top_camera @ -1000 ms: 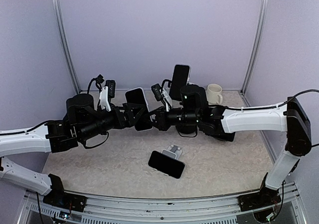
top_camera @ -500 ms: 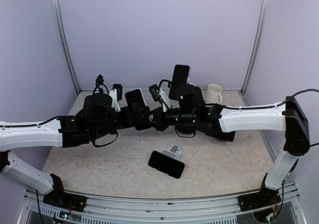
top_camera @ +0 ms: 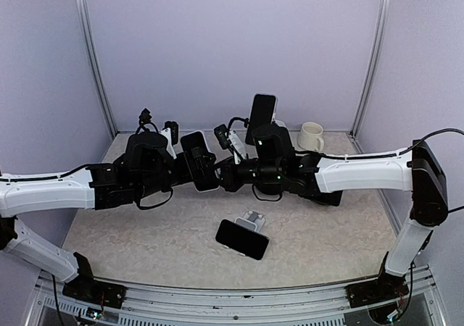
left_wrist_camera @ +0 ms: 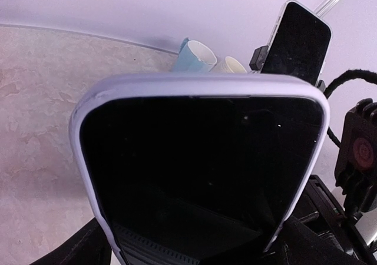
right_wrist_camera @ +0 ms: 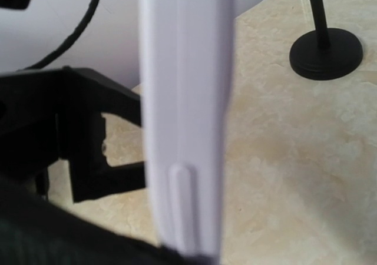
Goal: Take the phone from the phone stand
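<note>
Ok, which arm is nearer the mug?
Right. The right arm passes just in front of the mug; the left arm lies well over on the left side.

Over the middle of the table (top_camera: 145, 232) a raised phone (top_camera: 199, 170) sits between the two arms. Behind it, to the right, a second phone (top_camera: 262, 114) stands on a tall stand (right_wrist_camera: 326, 52) — a mug (top_camera: 312, 135) further right, by the far wall. Nearer, a third phone (top_camera: 241, 239) leans on a small stand (top_camera: 254, 217).
</note>
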`<state>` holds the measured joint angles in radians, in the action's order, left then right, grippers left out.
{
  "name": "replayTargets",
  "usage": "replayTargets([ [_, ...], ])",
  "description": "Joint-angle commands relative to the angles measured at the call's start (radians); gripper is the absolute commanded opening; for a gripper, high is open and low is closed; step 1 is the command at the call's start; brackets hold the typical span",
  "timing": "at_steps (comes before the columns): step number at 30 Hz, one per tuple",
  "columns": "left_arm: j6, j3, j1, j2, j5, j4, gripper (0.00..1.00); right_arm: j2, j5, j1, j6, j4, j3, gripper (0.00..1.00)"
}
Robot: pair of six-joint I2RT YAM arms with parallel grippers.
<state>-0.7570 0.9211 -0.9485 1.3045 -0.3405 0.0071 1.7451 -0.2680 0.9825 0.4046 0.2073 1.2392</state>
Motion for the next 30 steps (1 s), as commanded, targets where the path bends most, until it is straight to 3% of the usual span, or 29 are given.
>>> replayTargets([
  [1,-0.007,0.023,0.025,0.022,-0.001,-0.028,0.91,0.003,-0.018,0.023,-0.018,0.070,0.046,0.00],
  [5,-0.008,0.030,0.033,0.040,0.010,-0.044,0.87,0.013,-0.019,0.024,-0.016,0.074,0.052,0.00],
  [12,0.024,0.010,0.085,0.006,0.032,-0.074,0.69,0.004,-0.021,0.025,-0.019,0.092,0.025,0.02],
  [17,0.048,-0.024,0.120,-0.031,0.089,-0.067,0.53,0.016,-0.032,0.023,-0.024,0.104,0.022,0.33],
  [20,0.059,-0.026,0.141,-0.046,0.092,-0.098,0.52,0.023,-0.052,0.018,-0.014,0.120,0.012,0.61],
  [22,0.069,-0.034,0.171,-0.068,0.103,-0.120,0.51,0.022,-0.063,0.015,-0.009,0.130,0.002,0.74],
  [27,0.139,-0.037,0.292,-0.097,0.177,-0.229,0.51,-0.009,-0.078,0.007,-0.017,0.155,-0.044,0.94],
  [30,0.204,-0.041,0.373,-0.100,0.247,-0.293,0.50,-0.037,-0.092,-0.008,-0.016,0.177,-0.081,0.98],
])
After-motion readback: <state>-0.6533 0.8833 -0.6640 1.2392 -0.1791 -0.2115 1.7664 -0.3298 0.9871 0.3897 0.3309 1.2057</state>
